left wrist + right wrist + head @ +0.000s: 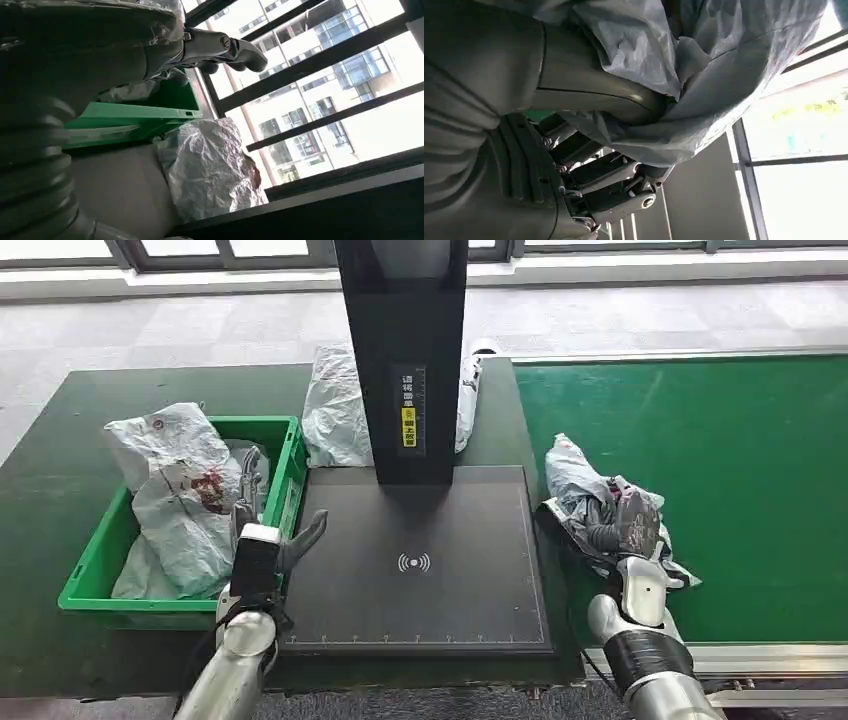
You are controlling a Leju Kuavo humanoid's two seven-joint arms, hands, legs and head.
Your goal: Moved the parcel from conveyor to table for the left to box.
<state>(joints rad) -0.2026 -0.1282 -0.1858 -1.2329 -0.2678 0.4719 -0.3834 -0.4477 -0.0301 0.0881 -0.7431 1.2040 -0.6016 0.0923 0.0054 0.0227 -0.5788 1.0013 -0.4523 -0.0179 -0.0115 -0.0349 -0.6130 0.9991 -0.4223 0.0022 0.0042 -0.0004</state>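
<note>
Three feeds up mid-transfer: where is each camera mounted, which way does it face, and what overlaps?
Head view: high on the body, looking down at the scanner pad, green crate and conveyor; both arms show.
Left wrist view: behind the left robot hand, facing the crate and windows.
Right wrist view: behind the right robot hand, close on the grey parcel it grips.
Shared: head and right wrist show that parcel; head and left wrist the crate.

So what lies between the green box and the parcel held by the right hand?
In the head view, the black scanner plate with its upright black post lies between the green box and the parcel that the right hand grips.
</note>
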